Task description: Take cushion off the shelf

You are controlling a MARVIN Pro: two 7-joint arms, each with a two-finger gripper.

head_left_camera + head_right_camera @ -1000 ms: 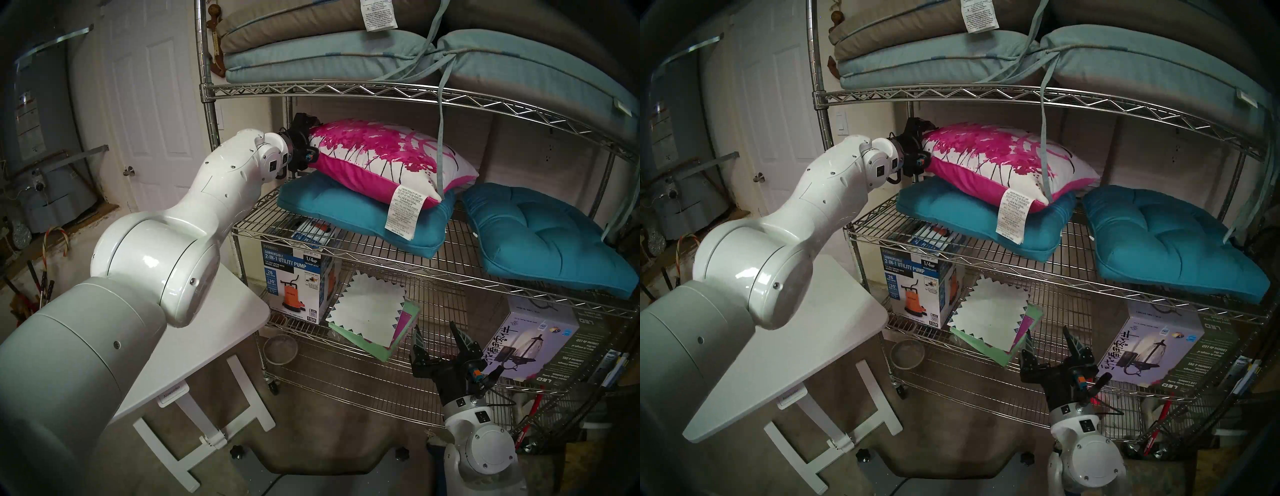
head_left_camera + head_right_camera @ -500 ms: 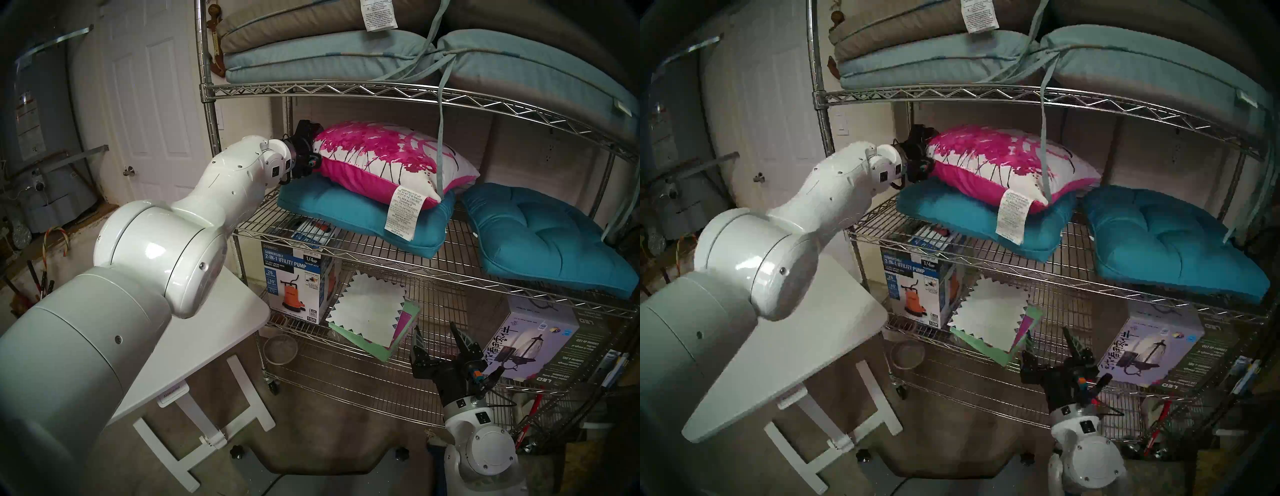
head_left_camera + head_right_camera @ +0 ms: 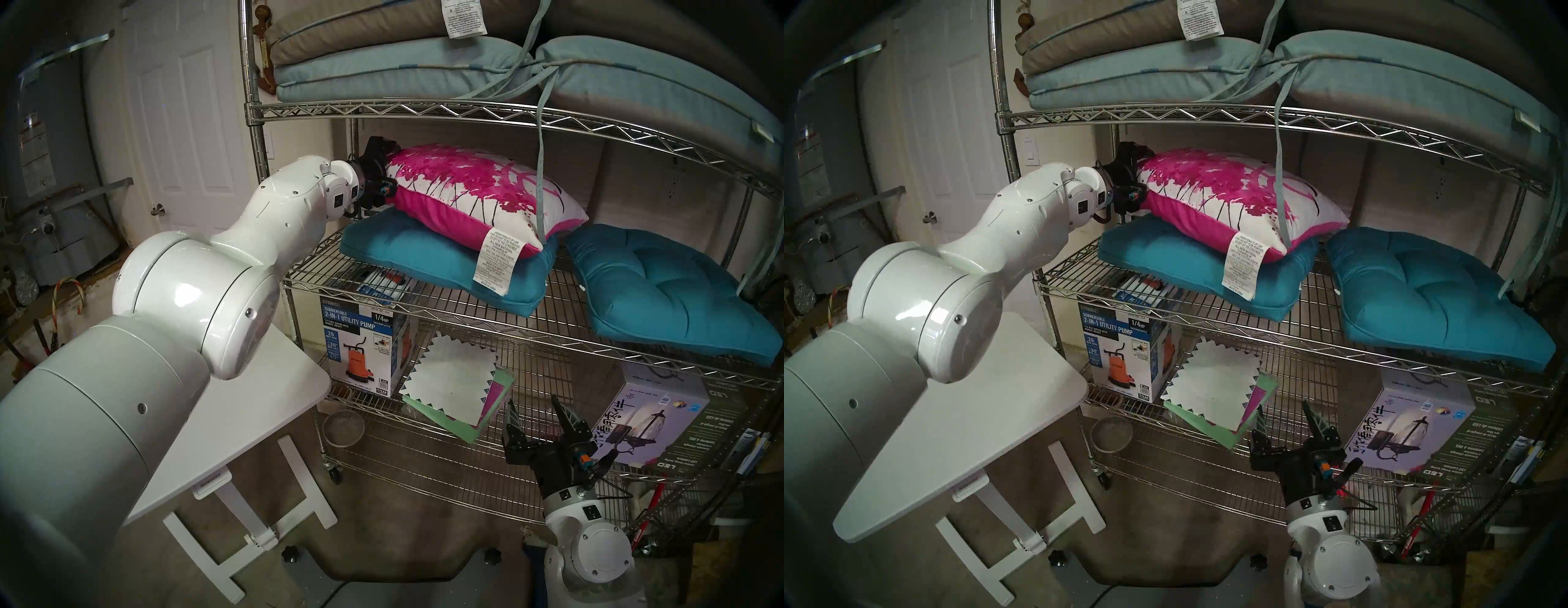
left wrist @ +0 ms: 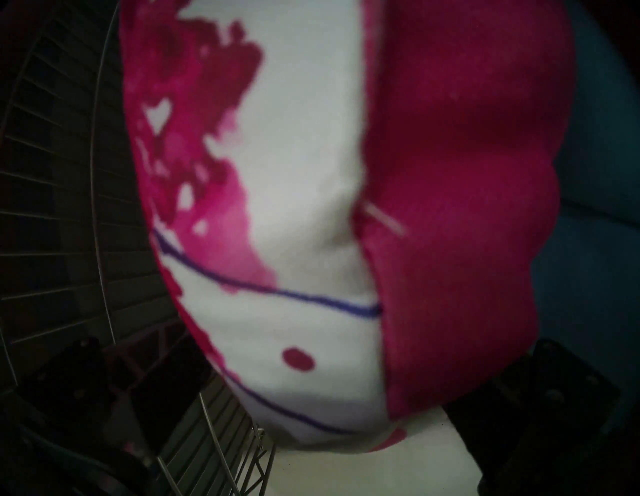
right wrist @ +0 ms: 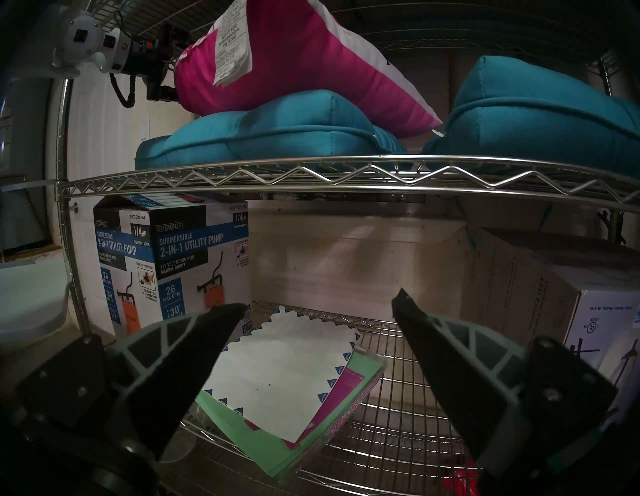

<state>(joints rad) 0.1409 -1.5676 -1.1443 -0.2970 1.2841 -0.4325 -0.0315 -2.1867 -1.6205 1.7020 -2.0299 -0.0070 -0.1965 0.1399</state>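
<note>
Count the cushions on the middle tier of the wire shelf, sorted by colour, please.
magenta-and-white cushion: 1
teal seat cushions: 2
Total: 3

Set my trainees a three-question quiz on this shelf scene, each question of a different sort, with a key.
1. True or false: the right claw is empty, its jaws apart.
2. The splattered cushion rests on: A the white table; B a teal seat cushion; C the pump box.
3. Which claw grips one end of the cushion?

Key
1. True.
2. B.
3. The left claw.
</note>
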